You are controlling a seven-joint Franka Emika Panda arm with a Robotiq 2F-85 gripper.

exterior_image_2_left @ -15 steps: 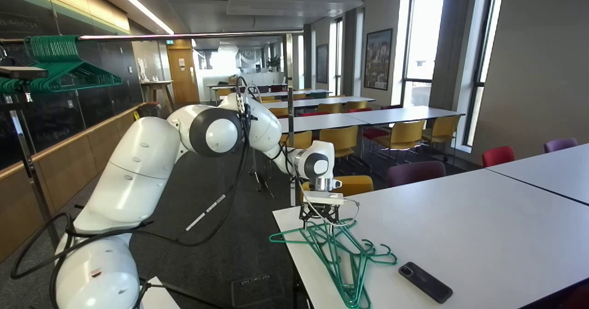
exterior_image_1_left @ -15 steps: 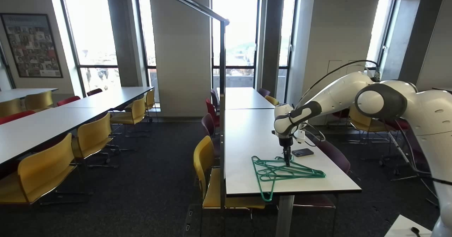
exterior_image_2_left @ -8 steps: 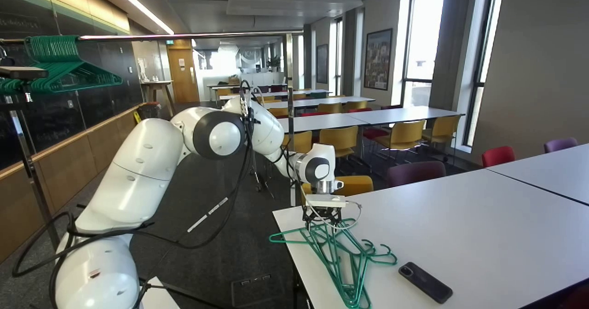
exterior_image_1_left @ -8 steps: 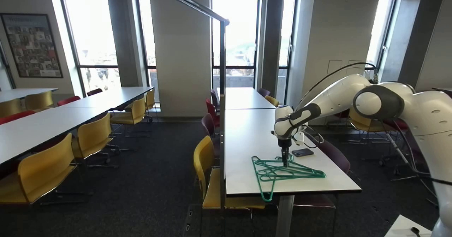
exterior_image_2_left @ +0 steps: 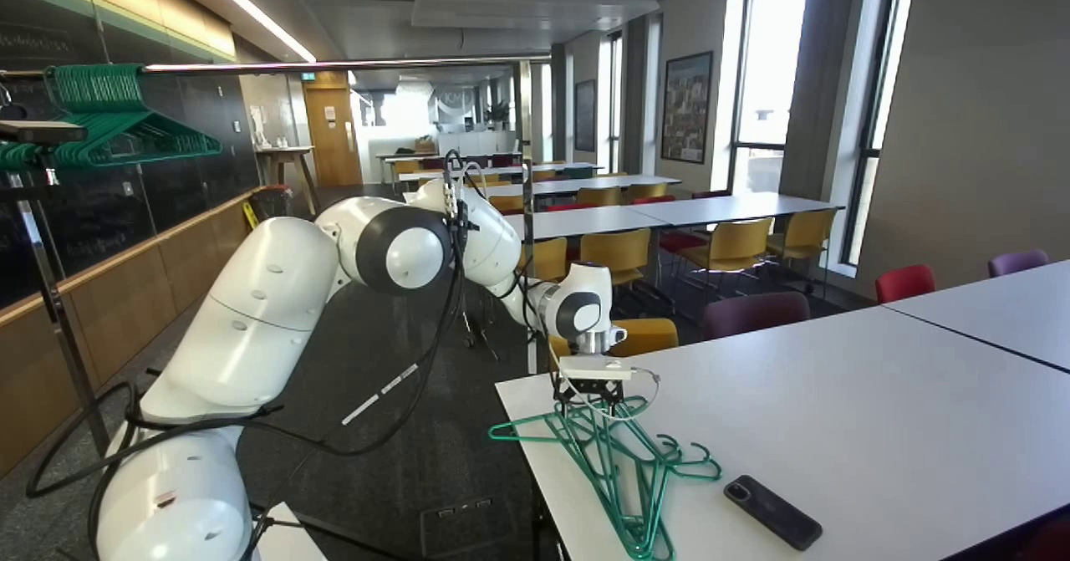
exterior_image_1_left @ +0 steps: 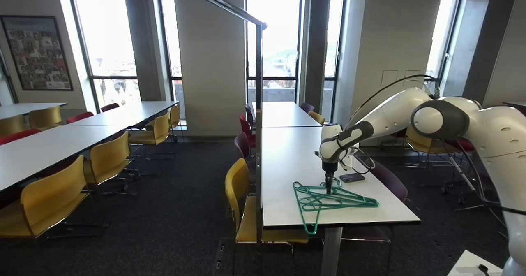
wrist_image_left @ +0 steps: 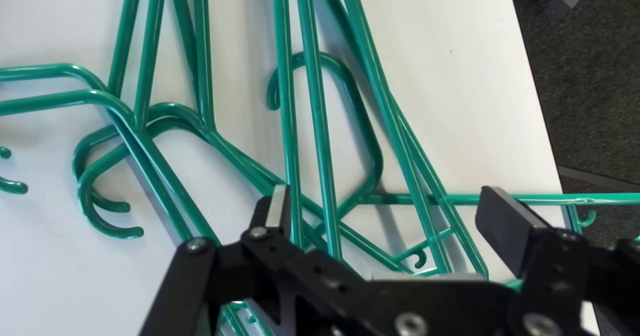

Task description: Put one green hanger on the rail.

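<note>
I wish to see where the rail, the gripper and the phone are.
Rail (exterior_image_2_left: 284,66), in an exterior view: middle of its visible length.
Gripper (wrist_image_left: 387,201), in the wrist view: midway between its fingertips.
Phone (exterior_image_2_left: 773,512), in an exterior view: middle of its upward face.

The tool (exterior_image_2_left: 588,410) hangs over green hangers (exterior_image_2_left: 605,471) on the table (exterior_image_2_left: 802,394).

The hangers (wrist_image_left: 323,138) look like smooth, glossy plastic with thin highlights. The counter (exterior_image_2_left: 802,394) is smooth, with a faint sheen. The jaws look matt, set with bare metal screw heads (wrist_image_left: 411,324). The arm (exterior_image_2_left: 259,293) looks like glossy plastic, its rings (exterior_image_2_left: 376,247) duller, its wrist collar (exterior_image_2_left: 595,343) shiny metal. The rail (exterior_image_2_left: 351,65) and pole (exterior_image_1_left: 259,115) are polished metal. The phone (exterior_image_2_left: 773,511) looks smooth; the floor (exterior_image_1_left: 164,218), rough and matt like carpet. The far door (exterior_image_2_left: 332,155) and left panels (exterior_image_2_left: 129,302) look like wood.
</note>
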